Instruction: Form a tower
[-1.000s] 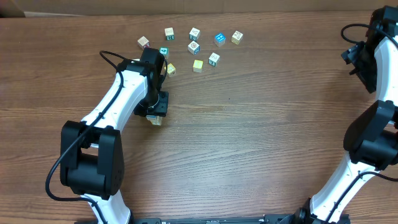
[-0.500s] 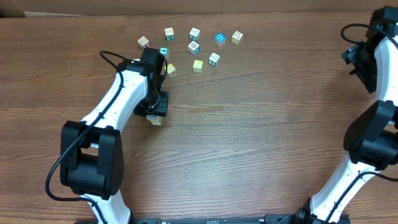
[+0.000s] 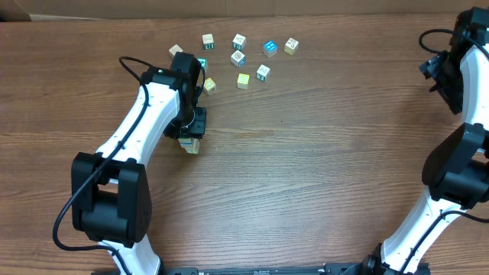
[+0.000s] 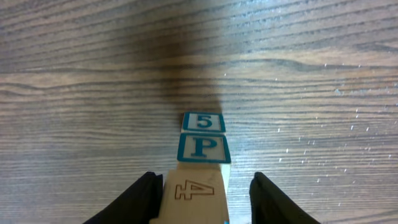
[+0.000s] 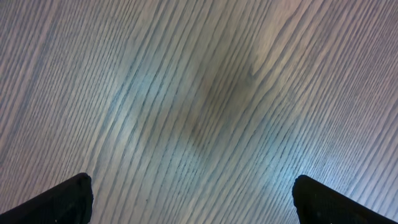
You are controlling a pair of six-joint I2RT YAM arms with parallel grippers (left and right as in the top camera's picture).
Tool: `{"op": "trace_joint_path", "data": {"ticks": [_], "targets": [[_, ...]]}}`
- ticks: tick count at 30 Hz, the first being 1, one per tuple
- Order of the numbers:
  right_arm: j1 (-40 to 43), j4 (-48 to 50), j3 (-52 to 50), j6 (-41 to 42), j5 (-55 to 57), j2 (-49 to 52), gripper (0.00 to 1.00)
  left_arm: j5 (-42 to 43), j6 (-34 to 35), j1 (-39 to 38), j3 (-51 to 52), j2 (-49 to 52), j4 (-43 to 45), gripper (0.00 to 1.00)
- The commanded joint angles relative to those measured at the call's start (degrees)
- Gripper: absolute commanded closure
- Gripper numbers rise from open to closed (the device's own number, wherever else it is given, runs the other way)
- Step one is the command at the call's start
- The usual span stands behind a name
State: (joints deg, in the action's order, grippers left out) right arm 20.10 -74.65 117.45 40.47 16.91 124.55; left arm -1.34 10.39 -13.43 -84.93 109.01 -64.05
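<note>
Evidently the stacking step is in hand: the tower (image 4: 204,149) stands on the wooden surface (image 3: 306,168), near and in front of the scatter of loose letter cubes (image 3: 239,57), with the left gripper (image 4: 205,183) poised over it. In the left wrist view its faces run in a line: a cream face marked 4 nearest the camera, then a teal P, then a teal 5. The left gripper's jaws stand apart around the cream cube. The left finger sits close against it, and bare wood shows between the cube and the right finger, so it does not look clamped. The right gripper (image 5: 193,186) hangs wide apart over bare wood at the far side, holding nothing.

Next, I judge, the left gripper must lift straight up without brushing the column, then reach for a loose cube and centre it squarely on top. A sideways nudge could topple so narrow a stack.
</note>
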Motion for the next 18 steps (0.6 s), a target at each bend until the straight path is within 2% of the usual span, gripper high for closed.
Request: {"op": "trace_joint_path", "data": {"ticks": [1, 18], "targets": [[-0.1, 0.1, 1.4, 0.0, 0.6, -2.8, 0.0, -0.1, 0.3, -0.3, -1.5, -1.8, -0.2, 0.58], [-0.1, 0.1, 1.4, 0.0, 0.6, -2.8, 0.0, -0.2, 0.4, -0.3, -1.5, -1.8, 1.5, 0.64]]}}
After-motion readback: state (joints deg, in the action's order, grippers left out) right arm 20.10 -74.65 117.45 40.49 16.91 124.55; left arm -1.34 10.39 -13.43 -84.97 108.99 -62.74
